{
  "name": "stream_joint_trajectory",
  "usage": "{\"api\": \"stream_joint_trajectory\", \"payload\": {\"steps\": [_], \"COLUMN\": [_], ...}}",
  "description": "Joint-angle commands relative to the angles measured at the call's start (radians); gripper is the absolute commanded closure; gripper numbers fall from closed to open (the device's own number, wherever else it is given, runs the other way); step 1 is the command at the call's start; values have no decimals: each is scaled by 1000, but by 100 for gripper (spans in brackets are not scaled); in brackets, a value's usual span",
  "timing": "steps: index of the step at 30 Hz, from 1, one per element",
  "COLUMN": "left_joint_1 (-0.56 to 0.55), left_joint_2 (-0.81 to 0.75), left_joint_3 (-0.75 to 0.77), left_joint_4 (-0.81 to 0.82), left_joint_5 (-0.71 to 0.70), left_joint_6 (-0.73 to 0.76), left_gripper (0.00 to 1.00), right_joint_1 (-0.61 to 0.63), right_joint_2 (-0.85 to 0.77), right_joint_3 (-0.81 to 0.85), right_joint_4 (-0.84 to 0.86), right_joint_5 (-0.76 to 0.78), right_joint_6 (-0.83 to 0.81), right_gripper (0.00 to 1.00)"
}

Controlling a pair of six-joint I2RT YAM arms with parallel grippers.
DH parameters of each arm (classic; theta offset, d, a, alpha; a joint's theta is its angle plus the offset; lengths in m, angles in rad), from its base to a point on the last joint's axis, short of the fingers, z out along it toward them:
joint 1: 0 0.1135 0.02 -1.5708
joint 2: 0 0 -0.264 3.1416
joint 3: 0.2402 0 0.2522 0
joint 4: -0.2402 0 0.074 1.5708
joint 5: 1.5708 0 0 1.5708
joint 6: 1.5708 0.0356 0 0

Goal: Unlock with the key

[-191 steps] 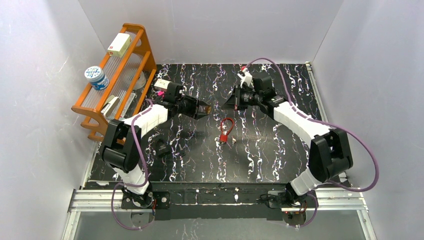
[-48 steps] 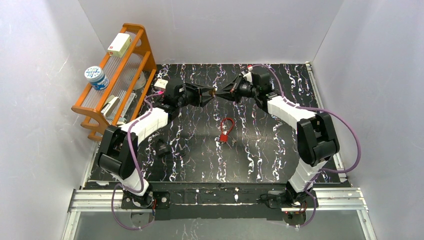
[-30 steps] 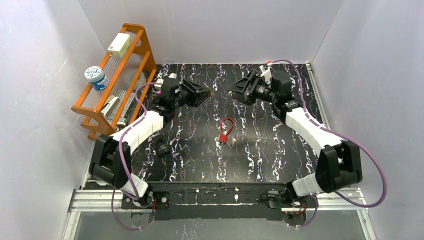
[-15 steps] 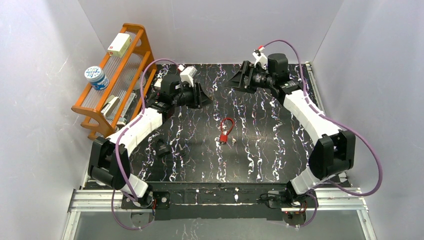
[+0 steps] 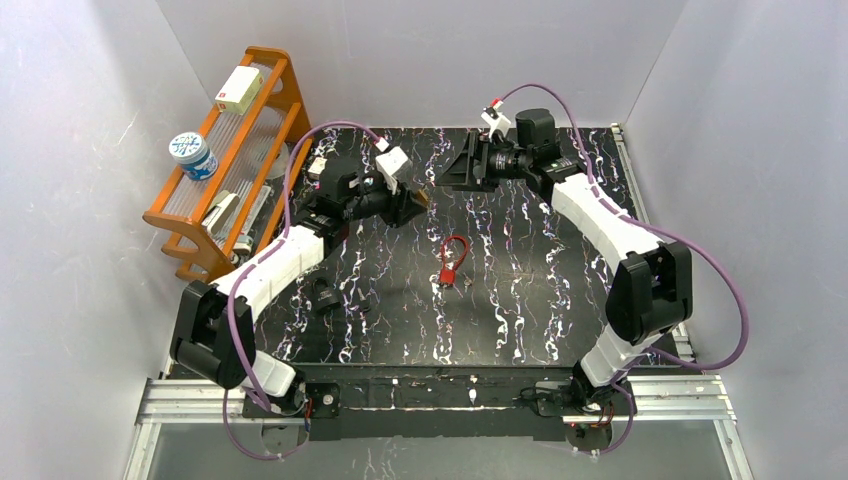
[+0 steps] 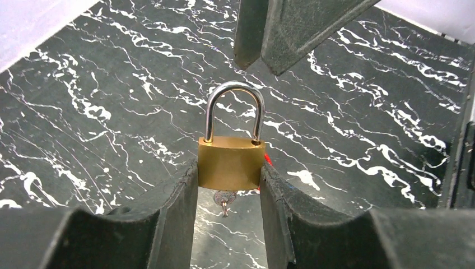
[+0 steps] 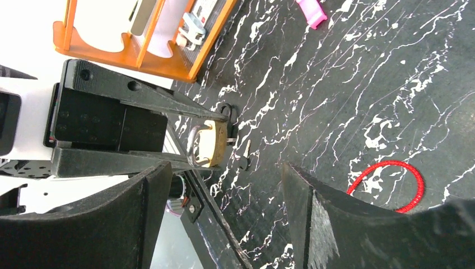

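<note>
A moment ago the two arms met tip to tip above the back of the bench [image 5: 520,300], then drew apart. The left wrist has since rolled over, and the right arm has swung back toward it. The handover-like contact is therefore finished and a fresh approach is under way, most likely so the right arm can reach the key. The left fingers [image 6: 173,213] are clamped on the sides of the brass padlock [image 6: 229,162] and hold it clear of the bench with its shackle pointing away from the wrist. Both shackle legs look seated in the body, so the lock appears not yet released. The key [image 6: 223,200] sits in the keyhole on the underside and pokes out of the base between the two left fingers. The right fingers [image 7: 313,224] stand wide apart and hold nothing. They face the padlock from just beyond the shackle, near it but not touching, so the key is on the far side of the body from them. In the right wrist view the key juts sideways from the padlock, roughly in line with the gap between those fingers. A red coiled loop [image 5: 448,270] lies on the bench below, well apart from both arms.
</note>
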Motion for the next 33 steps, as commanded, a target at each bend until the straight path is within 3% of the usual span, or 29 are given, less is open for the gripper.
{"api": "stream_joint_trajectory", "payload": {"steps": [1,8,11,15,19,21,27,31,33], "left_joint_1": [0,-1,1,1,5,9,29,28,29], "left_joint_2": [-3,0,-20,-33,-55,-62,-35,17,20], "left_joint_3": [3,-3,-8,86,108,102,128,171,182], "left_joint_4": [18,-6,-19,-253,-343,-311,-265,-245,-244], "left_joint_5": [36,64,107,257,348,388,690,840,822], "left_joint_6": [155,176,167,177,195,176,107,19,13], "left_gripper": [99,99,100,100,100,100,100,100,100], "right_joint_1": [19,77,80,79,80,79,74,69,70], "right_joint_2": [14,30,42,60,40,25,-80,-81,-73], "right_joint_3": [52,25,17,53,22,17,-35,47,67], "right_joint_4": [11,17,35,27,89,73,67,-3,-16], "right_joint_5": [-33,-9,18,11,-132,-178,-255,-233,-199], "right_joint_6": [-15,-42,-70,-100,-138,-214,-465,-514,-496], "right_gripper": [21,32,50,85,98,99,99,97,72]}}
